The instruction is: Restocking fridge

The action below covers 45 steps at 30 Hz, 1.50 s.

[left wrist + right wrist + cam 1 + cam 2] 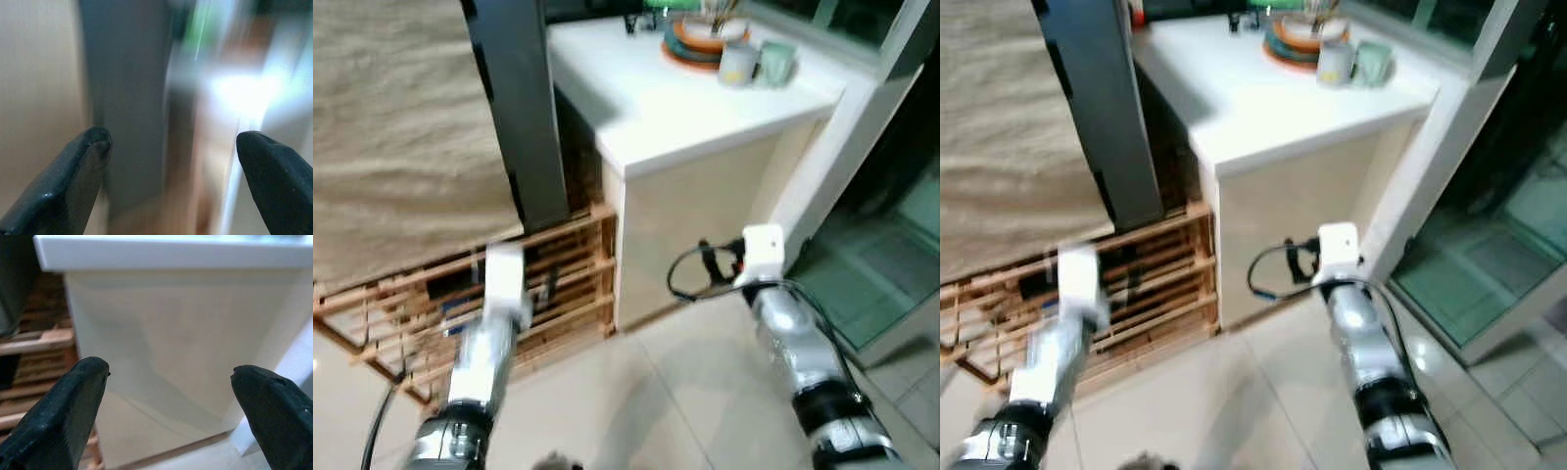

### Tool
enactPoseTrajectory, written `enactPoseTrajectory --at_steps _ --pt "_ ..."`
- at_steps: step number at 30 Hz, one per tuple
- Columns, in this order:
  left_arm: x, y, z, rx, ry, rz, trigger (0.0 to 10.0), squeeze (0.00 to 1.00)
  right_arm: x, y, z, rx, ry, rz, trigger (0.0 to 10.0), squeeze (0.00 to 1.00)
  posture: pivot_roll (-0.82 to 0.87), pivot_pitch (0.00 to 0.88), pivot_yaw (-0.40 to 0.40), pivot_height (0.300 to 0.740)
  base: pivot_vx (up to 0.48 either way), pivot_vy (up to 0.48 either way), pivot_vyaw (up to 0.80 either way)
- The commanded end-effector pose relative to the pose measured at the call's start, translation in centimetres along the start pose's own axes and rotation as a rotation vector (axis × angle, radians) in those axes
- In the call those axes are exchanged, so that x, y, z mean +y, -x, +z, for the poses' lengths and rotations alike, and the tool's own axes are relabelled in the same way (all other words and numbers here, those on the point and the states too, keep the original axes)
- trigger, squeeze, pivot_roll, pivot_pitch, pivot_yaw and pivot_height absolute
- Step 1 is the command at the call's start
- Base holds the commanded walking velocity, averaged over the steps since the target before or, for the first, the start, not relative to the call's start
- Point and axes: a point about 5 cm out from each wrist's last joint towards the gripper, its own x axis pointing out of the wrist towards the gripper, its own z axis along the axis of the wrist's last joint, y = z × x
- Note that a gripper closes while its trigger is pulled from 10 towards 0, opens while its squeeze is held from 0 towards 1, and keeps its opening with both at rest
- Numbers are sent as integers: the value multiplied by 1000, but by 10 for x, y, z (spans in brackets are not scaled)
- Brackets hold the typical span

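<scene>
No text, label, brand, number or sign is legible on anything here.

Both silver arms reach forward and down, side by side, well apart. Left pincer: two long black fingers spread wide, nothing between them. Right pincer: black fingers also spread wide, empty. Right wrist white block with looped black cable. Left wrist white block.
</scene>
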Motion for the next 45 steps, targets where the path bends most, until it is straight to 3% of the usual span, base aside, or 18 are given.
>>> enactPoseTrajectory --at_steps 1,10,14,19,22,25,33,45 --pt "9 19 -30 148 24 55 10000 0 -6 2 -4 0 22 -39 10000 0 -62 0 -1 740 0 480 0" --pt "8 15 -19 169 28 49 10000 0 -11 5 -12 3 -2 -92 10000 0 -75 0 0 740 0 473 -510" --pt "0 16 -18 186 58 -3 10000 0 -15 5 -11 -10 3 -108 10000 0 -79 0 0 740 0 472 -763" --pt "-30 34 -17 207 69 -237 10000 0 -18 5 -9 -24 14 -120 10000 0 -83 0 -6 740 0 472 -755" --pt "-39 46 -18 226 42 -301 10000 0 -18 6 -9 -40 18 -119 10000 0 -78 0 -11 740 0 315 -504" --pt "-42 47 -16 204 10 -314 10000 0 -17 5 -8 -47 15 -115 10000 0 -77 0 -13 740 0 0 0" --pt "-43 43 -10 201 24 -340 10000 0 -14 3 -5 -67 3 -119 10000 0 -76 0 -11 740 0 0 0" --pt "-37 38 -10 218 48 -309 10000 0 -13 4 -4 -85 -10 -152 10000 0 -86 0 2 740 -426 0 0"
